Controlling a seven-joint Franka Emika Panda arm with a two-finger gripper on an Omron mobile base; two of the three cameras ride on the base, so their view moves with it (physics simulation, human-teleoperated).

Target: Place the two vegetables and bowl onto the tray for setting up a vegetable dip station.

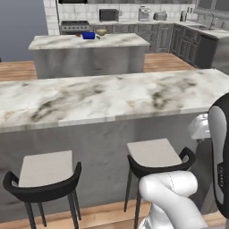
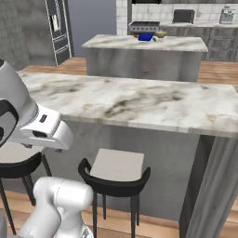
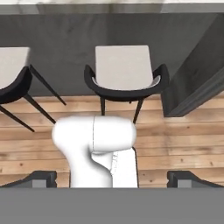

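the tray [image 1: 88, 35] and bowl [image 1: 101, 32] are seen on the far island, well beyond the near counter [image 1: 112, 96] and stools [image 3: 124, 72] — with the gripper [image 3: 112, 179] spread wide and nothing held, a collision with either could be caused by a careless drive round.

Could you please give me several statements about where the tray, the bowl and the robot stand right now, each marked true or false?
1. The blue tray lies on the far island, not on the near counter. True.
2. The bowl stands on one of the stools. False: it stands on the far island, beside the tray.
3. Two stools stand in front of the near counter. True.
4. The gripper is closed on the tray. False: its jaws stand wide apart over the wooden floor, holding nothing.
5. The bowl sits on the tray. False: it stands beside it.
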